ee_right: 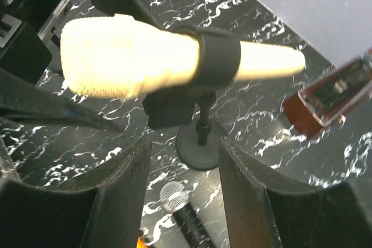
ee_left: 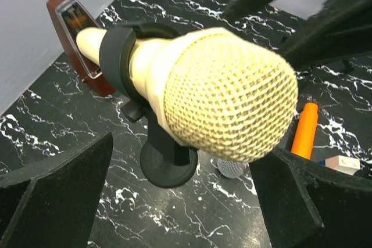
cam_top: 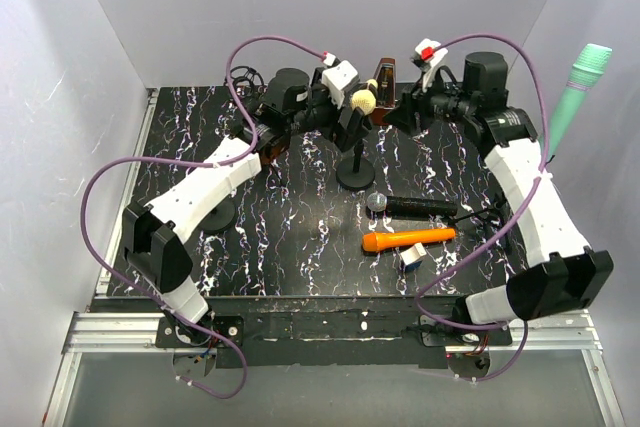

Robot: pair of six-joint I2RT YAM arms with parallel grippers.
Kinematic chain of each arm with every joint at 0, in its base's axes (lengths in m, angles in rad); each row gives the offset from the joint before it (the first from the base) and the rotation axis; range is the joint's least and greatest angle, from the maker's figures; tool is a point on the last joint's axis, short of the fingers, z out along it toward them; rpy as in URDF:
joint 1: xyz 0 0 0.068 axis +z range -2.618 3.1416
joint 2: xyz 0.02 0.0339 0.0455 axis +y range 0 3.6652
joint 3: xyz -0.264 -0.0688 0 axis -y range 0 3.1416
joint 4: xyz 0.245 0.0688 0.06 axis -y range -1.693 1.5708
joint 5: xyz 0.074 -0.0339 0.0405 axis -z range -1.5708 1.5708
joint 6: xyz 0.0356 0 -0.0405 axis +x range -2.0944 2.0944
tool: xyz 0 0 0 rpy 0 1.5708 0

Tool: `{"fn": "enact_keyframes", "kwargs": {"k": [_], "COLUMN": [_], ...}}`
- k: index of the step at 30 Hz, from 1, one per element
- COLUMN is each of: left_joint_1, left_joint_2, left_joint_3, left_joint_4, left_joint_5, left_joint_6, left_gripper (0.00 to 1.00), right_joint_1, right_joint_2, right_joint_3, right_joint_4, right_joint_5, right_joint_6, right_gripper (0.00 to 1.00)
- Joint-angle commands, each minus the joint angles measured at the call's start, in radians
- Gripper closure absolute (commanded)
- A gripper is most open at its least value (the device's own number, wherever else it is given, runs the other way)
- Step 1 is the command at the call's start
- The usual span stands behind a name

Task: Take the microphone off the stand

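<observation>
- Sitting wide apart, the left fingers (ee_left: 58, 196) aren't clamped on anything. The cream microphone (ee_left: 226, 91) pokes its mesh head out between them in the left wrist view, and I can't tell if it touches either one.
- The right fingers (ee_right: 122, 201) are apart too, gripping nothing. They're on the other side of the microphone, and in that wrist view the stand's round base shows through the gap between them.
- The microphone is still in the black clip (ee_right: 218, 59) on top of the stand (cam_top: 355, 177), lying roughly level, head toward the front and tapered tail toward the back.
- The stand is at the back middle of the tabletop (cam_top: 300, 247), with a brown metronome (cam_top: 383, 72) just behind it.
- Closer to the arm bases, a black mic (cam_top: 415, 205) with a silver head lies flat. An orange mic (cam_top: 408, 239) lies near it, roughly parallel.
- A small white-and-blue block (cam_top: 413, 255) sits just in front of the orange one.
- A green mic (cam_top: 580, 87) is over by the right wall.
</observation>
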Motion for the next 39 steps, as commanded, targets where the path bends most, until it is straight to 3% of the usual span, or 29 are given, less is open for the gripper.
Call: {"fn": "enact_keyframes", "kwargs": {"k": [1,9,15,25,33,39], "left_joint_1": [-0.004,0.033,0.054,0.093,0.147,0.193], "left_joint_2": [-0.115,-0.222,-0.263,-0.193,-0.236,-0.154], "left_joint_3": [-0.029,-0.108,-0.255,-0.197,-0.332,-0.330], "left_joint_4": [-0.019,-0.026,0.090,0.093,0.246,0.409], "left_joint_5": [0.015,0.118,0.101,0.110,0.236,0.276], "left_joint_6": [0.037,-0.046,-0.052,-0.031,0.017,-0.007], "left_gripper": [0.02,0.02,0.02,0.02,0.02,0.02], "right_joint_1": [0.077,0.217,0.269,0.280,0.278,0.249], "right_joint_2": [0.042,0.198,0.194,0.228,0.203,0.226], "right_joint_3": [0.110,0.335,0.279,0.299,0.300,0.432], "right_joint_4": [0.005,-0.153,-0.049,-0.002,-0.026,-0.243], "right_joint_5": [-0.053,0.062,0.073,0.065,0.098,0.052], "right_joint_6": [-0.266,-0.408,-0.554,-0.454,-0.365,-0.374], "right_gripper": [0.41,0.40,0.46,0.54,0.50,0.37]}}
